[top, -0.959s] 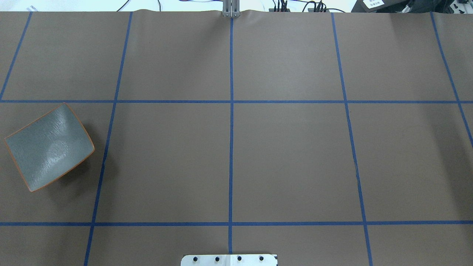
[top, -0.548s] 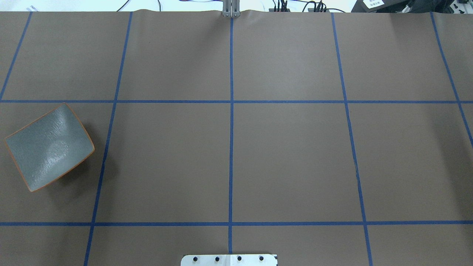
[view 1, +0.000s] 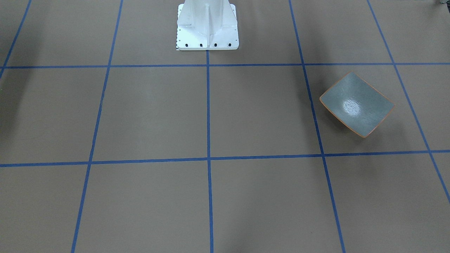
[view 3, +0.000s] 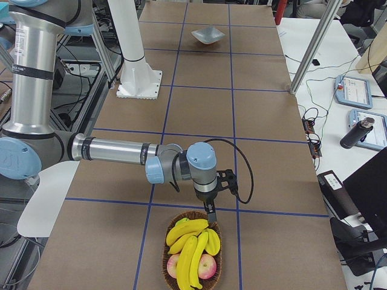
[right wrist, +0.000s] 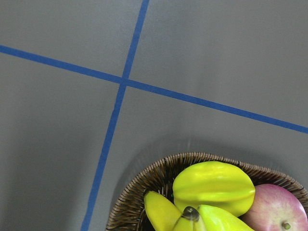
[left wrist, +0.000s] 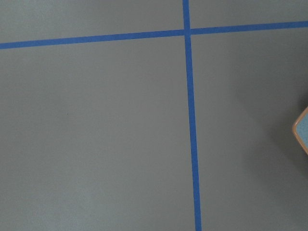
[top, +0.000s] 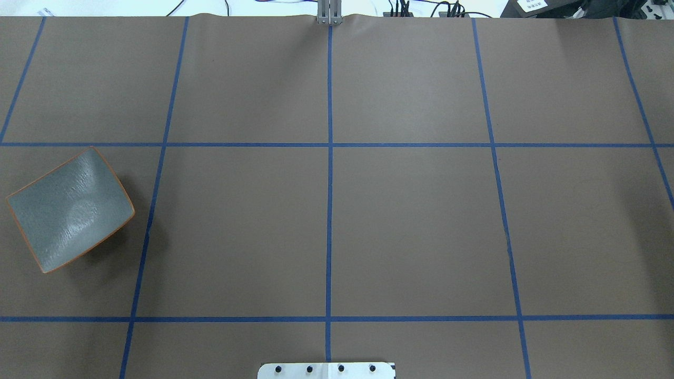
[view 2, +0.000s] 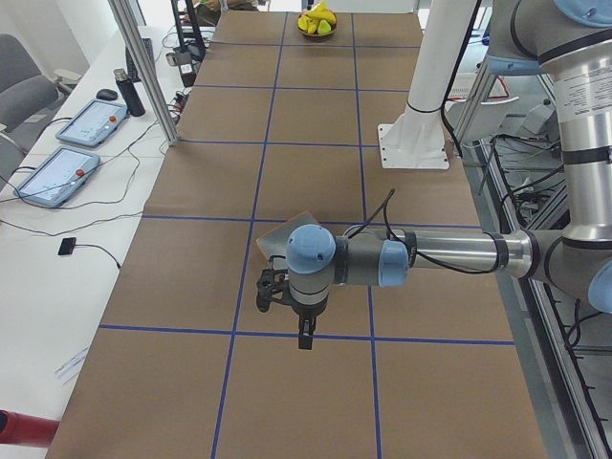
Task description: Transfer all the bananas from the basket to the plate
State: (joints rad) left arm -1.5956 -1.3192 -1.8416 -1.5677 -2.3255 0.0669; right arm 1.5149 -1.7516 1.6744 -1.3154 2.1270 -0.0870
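Observation:
The plate lies bare at the table's left side; it also shows in the front view, far off in the right view, and as a corner in the left wrist view. Several yellow bananas lie in a wicker basket at the table's right end, also in the right wrist view. My right gripper hangs over the basket's far rim. My left gripper hangs above the table beside the plate. I cannot tell whether either is open or shut.
The basket also holds apples and a yellow starfruit. The white robot base stands at the table's near-robot edge. Metal posts and tablets stand along the operators' side.

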